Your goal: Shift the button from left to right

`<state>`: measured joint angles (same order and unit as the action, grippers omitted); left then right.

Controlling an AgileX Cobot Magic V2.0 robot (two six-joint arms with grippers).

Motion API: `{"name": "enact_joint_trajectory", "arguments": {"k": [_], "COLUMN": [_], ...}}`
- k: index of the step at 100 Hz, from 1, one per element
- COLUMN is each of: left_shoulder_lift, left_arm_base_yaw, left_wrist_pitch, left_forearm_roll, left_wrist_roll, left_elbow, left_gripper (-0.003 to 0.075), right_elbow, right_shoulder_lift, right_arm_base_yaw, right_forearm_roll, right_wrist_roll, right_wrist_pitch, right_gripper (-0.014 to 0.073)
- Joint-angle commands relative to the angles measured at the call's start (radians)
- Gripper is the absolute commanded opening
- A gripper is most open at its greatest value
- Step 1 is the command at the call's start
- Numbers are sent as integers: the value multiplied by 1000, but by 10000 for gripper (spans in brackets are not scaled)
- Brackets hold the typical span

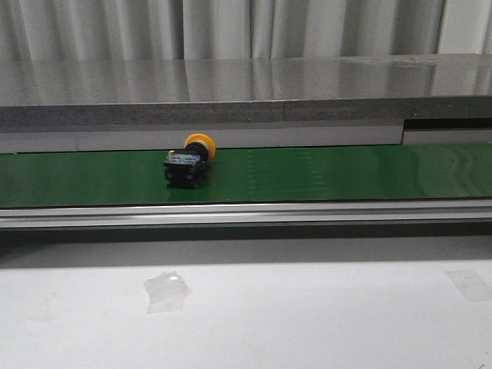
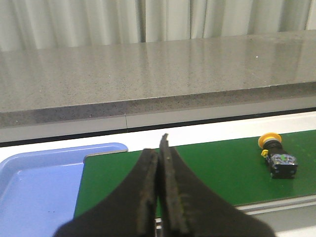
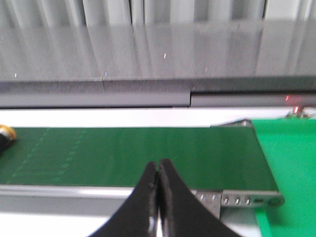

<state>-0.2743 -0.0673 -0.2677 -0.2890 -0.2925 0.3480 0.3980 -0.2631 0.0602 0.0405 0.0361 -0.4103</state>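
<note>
Push button [image 1: 188, 161] lying on its side on green conveyor belt [image 1: 346, 173], yellow cap toward the back. Left gripper [image 2: 159, 153] & right gripper [image 3: 158, 170] both pinched closed, holding nothing, well apart from it.

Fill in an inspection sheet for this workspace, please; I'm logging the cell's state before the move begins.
Surface: green conveyor belt running left to right, with a pale table in front of it.
Job's things: button lies on its side on the belt, left of centre, yellow cap pointing away; nothing touches it.
Clutter: two clear tape patches on the table; blue tray off the belt's left end.
Grippers: left gripper and right gripper both have jaws shut, empty, short of the belt.
Cables: nothing seen.
Surroundings: grey stone ledge behind the belt, pale curtains beyond.
</note>
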Motion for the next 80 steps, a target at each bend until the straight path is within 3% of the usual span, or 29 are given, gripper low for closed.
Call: {"name": "enact_joint_trajectory", "arguments": {"k": [1, 21, 59, 69, 80], "left_shoulder_lift": [-8, -8, -8, -8, -8], "left_arm_base_yaw": [-10, -10, -10, -10, -10], "left_wrist_pitch": [73, 73, 73, 73, 73], "left_forearm_roll": [-14, -14, -14, -14, -14], "left_wrist_roll": [2, 2, 2, 2, 2], "left_elbow": [25, 25, 25, 25, 25], "left_gripper": [-20, -20, -20, -20, -20], "right_elbow": [135, 334, 380, 380, 380], "right_shoulder_lift": [-123, -364, -583, -604, -609], "right_arm_base_yaw": [-2, -2, -2, -2, -2], "right_forearm_roll": [29, 48, 144, 146, 148], "right_wrist_roll": [-1, -1, -1, -1, -1], "right_wrist_pitch": [-67, -275, -215, -236, -238], "right_gripper": [-68, -68, -60, 23, 232]}}
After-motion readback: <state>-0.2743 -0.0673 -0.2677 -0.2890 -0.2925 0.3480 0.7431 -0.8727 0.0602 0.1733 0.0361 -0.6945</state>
